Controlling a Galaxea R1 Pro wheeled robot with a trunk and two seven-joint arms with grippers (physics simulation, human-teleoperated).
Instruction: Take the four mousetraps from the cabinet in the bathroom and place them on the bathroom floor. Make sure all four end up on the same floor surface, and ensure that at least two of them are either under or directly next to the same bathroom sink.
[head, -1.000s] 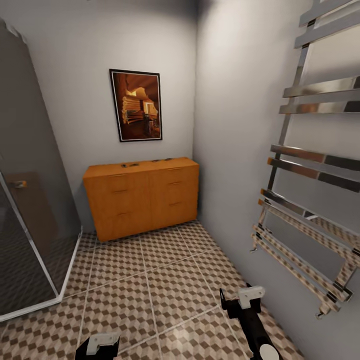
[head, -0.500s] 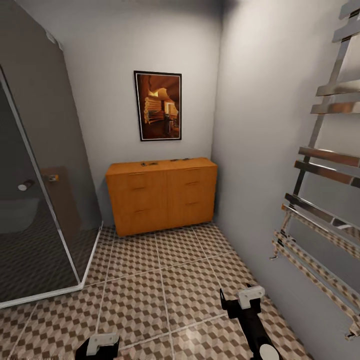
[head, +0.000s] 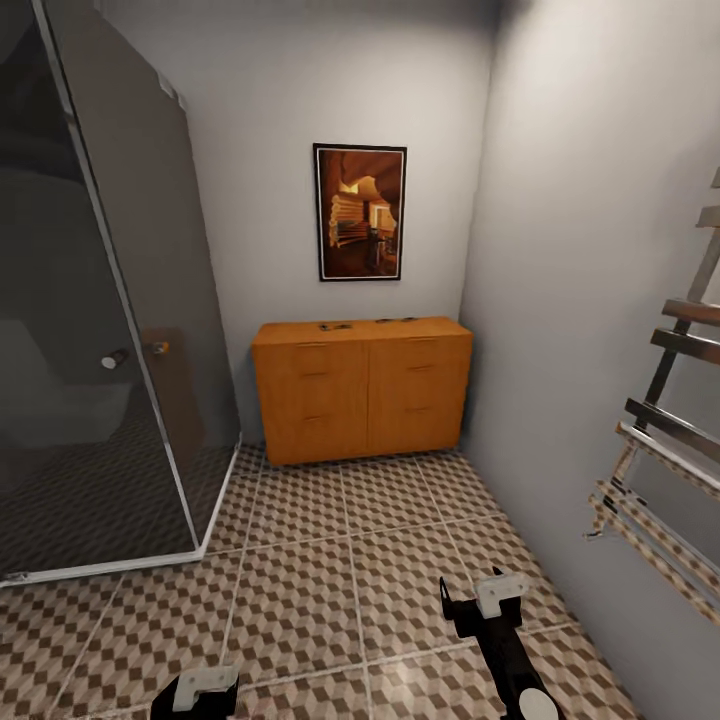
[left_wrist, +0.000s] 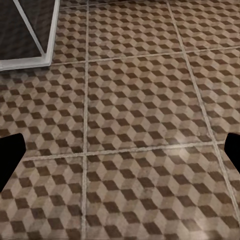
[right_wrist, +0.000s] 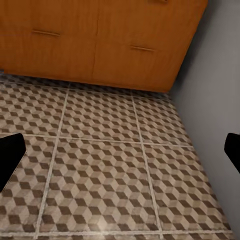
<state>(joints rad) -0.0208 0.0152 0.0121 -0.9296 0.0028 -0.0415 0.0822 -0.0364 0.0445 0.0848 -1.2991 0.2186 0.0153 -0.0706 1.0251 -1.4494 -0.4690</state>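
Orange-brown cabinet (head: 362, 388) sits at your twelve o'clock, small dark mousetraps (head: 336, 326) on top; both your grippers' jaws gape wide, empty.

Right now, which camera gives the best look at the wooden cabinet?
The head view: it shows the whole cabinet, flat top and drawer handles included. The right wrist view catches just its lower front above the tiles, and the left wrist view looks down at the floor.

Your right gripper (head: 478, 601) hangs low above the bathroom floor (head: 330, 560), fingers spread apart; your left gripper (head: 205, 690) sits lower, likewise spread.
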